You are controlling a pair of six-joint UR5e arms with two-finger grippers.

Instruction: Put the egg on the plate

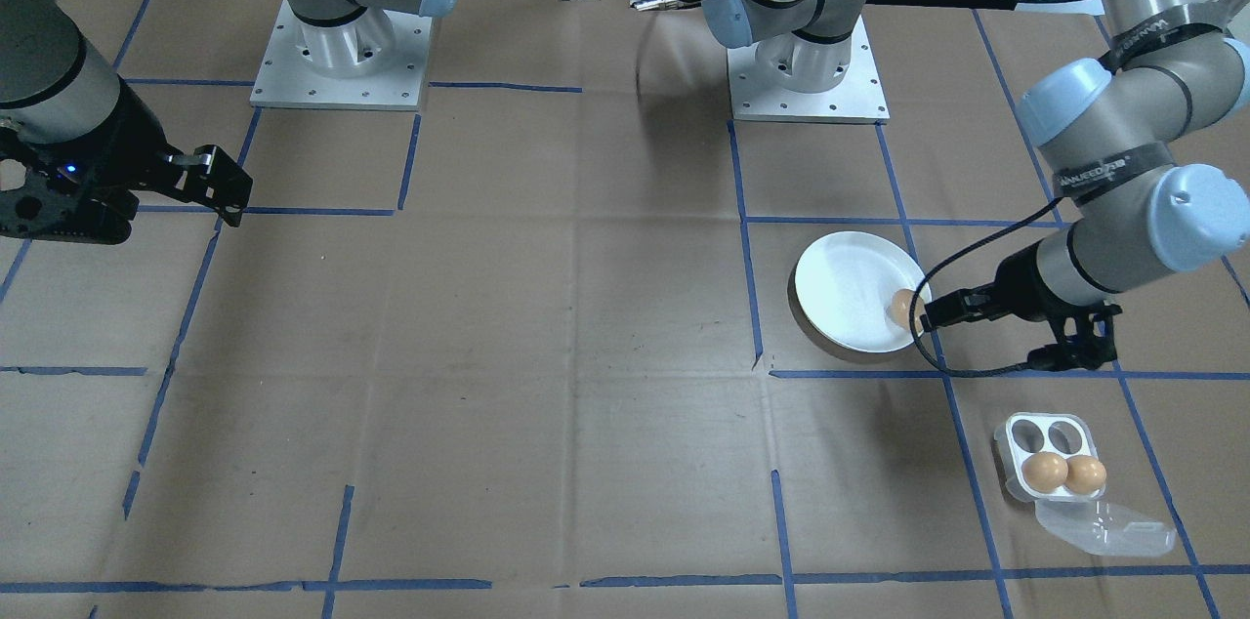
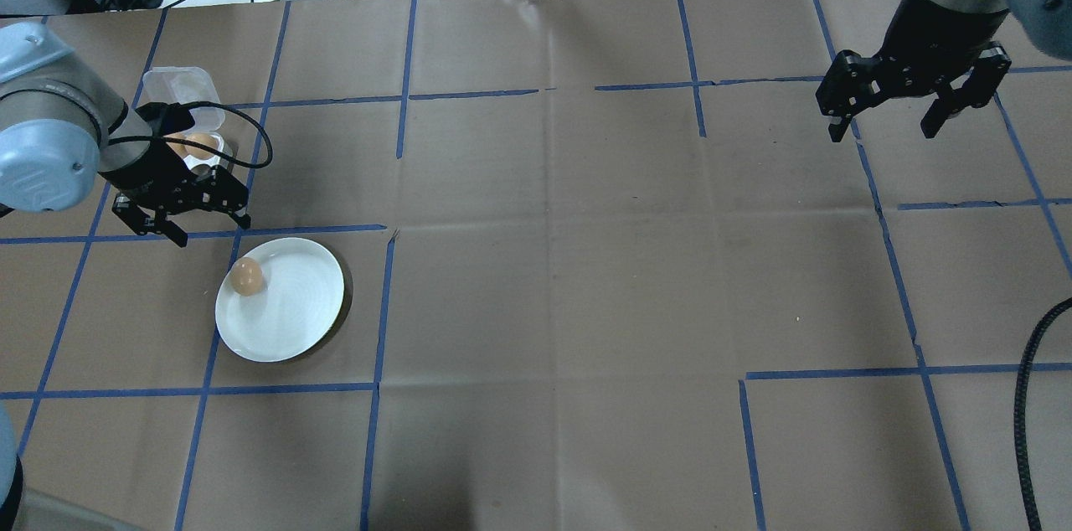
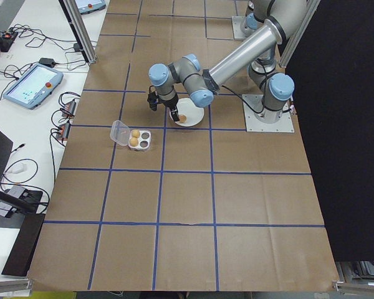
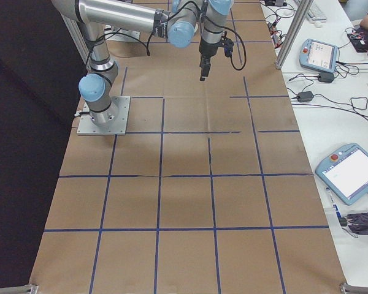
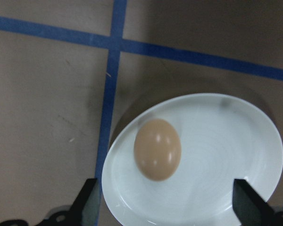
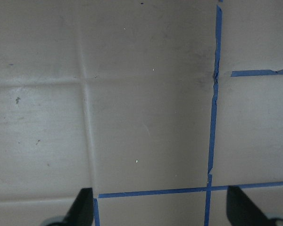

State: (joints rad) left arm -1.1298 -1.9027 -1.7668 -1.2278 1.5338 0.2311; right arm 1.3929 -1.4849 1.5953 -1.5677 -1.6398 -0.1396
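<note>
You saw the plate resting flat on the surface, and it served as your landmark. One brown egg lay on the plate, close to its rim on the side facing the left claw. Nothing touched the egg. In the left wrist view the egg sat left of the plate's centre, and the rest of the plate was bare white.

The left claw hung just beyond the plate's rim, raised above the surface. Its two fingers stood spread apart and held nothing; the fingertips appeared at the lower corners of the left wrist view, either side of the egg.

The egg box sat past the left claw from the plate, with its clear lid folded flat on the surface. You found two brown eggs in the two holes nearer the lid. The other two holes were vacant.

The right claw hovered well apart from the plate, at the opposite end of the surface. Its fingers were spread and gripped nothing.
</note>
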